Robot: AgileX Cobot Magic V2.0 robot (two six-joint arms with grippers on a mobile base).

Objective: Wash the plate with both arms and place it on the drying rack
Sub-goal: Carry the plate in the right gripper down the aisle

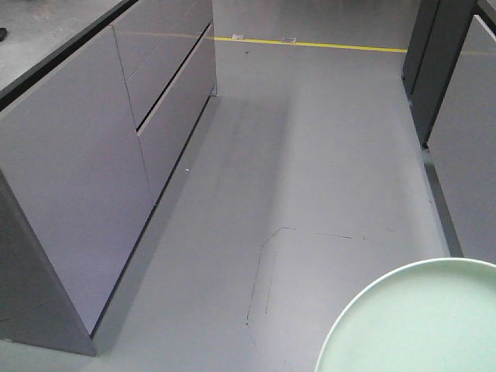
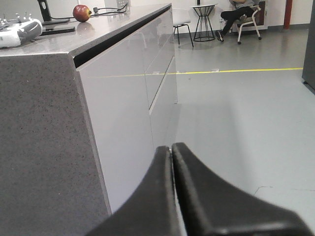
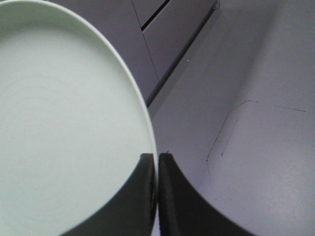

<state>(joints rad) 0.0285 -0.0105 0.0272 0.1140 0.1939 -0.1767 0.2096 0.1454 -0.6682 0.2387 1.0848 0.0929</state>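
The pale mint-green plate (image 3: 64,123) fills the left of the right wrist view. My right gripper (image 3: 157,156) is shut on its rim, one finger over the face and one behind the edge. The plate also shows at the bottom right of the front view (image 1: 422,322), held above the grey floor. My left gripper (image 2: 171,147) is shut and empty, pointing along the front of a grey counter. The drying rack is out of view. The arms themselves do not show.
A grey cabinet with a speckled counter top (image 2: 74,39) stands on the left; a red apple (image 2: 81,12) and a white device (image 2: 19,30) lie on it. A yellow floor line (image 1: 310,44) crosses the back. A dark cabinet (image 1: 442,62) stands at the right. Someone sits far back (image 2: 241,12).
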